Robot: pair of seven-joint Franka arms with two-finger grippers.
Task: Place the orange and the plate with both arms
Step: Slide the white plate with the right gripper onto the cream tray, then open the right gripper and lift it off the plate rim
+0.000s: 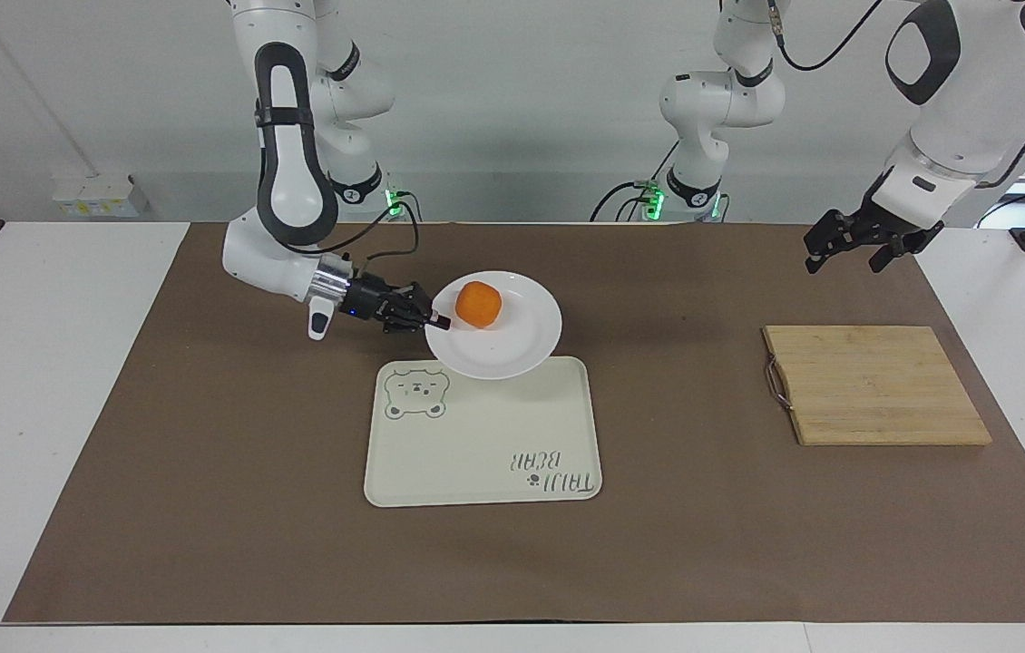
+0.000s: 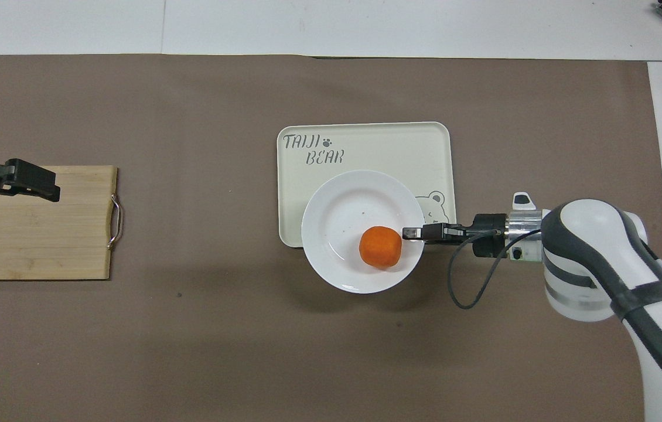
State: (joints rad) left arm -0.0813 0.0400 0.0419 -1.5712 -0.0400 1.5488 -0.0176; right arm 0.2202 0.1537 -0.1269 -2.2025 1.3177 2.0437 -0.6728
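My right gripper is shut on the rim of the white plate, on the side toward the right arm's end of the table. The plate is held up off the table. It hangs over the edge of the cream bear tray that lies nearest the robots. The orange sits on the plate, close to the gripped rim. My left gripper waits open and empty in the air, over the cutting board.
A wooden cutting board with a metal handle lies at the left arm's end of the table. A brown mat covers the table. Two smaller white arms with green lights stand at the robots' end.
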